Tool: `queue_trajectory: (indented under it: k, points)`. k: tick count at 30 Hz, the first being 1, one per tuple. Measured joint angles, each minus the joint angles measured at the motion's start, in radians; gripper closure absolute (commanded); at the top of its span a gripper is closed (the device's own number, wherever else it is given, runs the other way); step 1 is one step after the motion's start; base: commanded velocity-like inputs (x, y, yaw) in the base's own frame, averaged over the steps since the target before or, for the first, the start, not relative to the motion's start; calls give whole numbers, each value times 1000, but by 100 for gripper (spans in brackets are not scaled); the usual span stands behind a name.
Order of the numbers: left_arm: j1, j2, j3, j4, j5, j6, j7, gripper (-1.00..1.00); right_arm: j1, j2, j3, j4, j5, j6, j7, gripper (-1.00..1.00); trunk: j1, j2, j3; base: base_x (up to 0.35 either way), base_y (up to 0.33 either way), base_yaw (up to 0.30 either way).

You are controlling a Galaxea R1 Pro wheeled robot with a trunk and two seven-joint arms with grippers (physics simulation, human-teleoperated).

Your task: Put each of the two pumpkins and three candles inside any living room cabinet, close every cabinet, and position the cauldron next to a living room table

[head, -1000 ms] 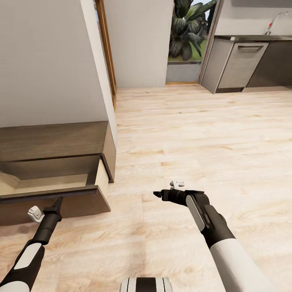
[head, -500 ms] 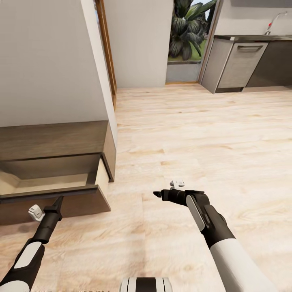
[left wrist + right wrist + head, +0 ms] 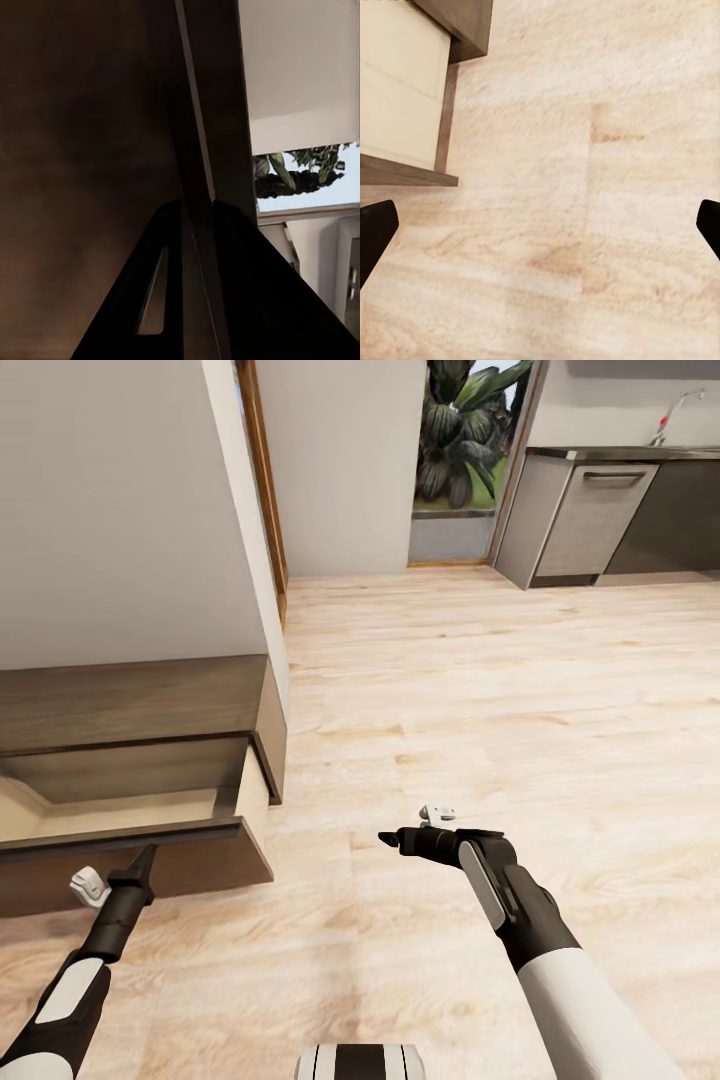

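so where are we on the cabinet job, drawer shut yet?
Not yet. The cabinet has its lower drawer pulled out, pale inside showing. In hand: the left gripper sits at the drawer front, jaws closed on its edge, pulling it open. The right gripper hangs over bare floor, jaws wide, holding nothing. Pumpkins, candles, cauldron: can't judge from here.

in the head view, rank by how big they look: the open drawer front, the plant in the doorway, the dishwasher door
1. open drawer front, nearest the camera
2. plant
3. dishwasher door, close to the plant in apparent size, so their order is unsure
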Motion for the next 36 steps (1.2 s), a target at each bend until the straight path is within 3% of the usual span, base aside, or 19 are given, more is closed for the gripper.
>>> queue_trajectory:
  k: [11, 16, 36]
  points:
    - [0, 0, 3, 9, 0, -1, -15, 100, 0, 0, 0, 0, 0, 0, 0, -100, 0, 0, 0, -7, 0, 0]
    - [0, 0, -7, -17, 1, 1, 28, 100, 0, 0, 0, 0, 0, 0, 0, -100, 0, 0, 0, -72, 0, 0]
    - [0, 0, 1, 11, 0, -1, -18, 100, 0, 0, 0, 0, 0, 0, 0, -100, 0, 0, 0, -2, 0, 0]
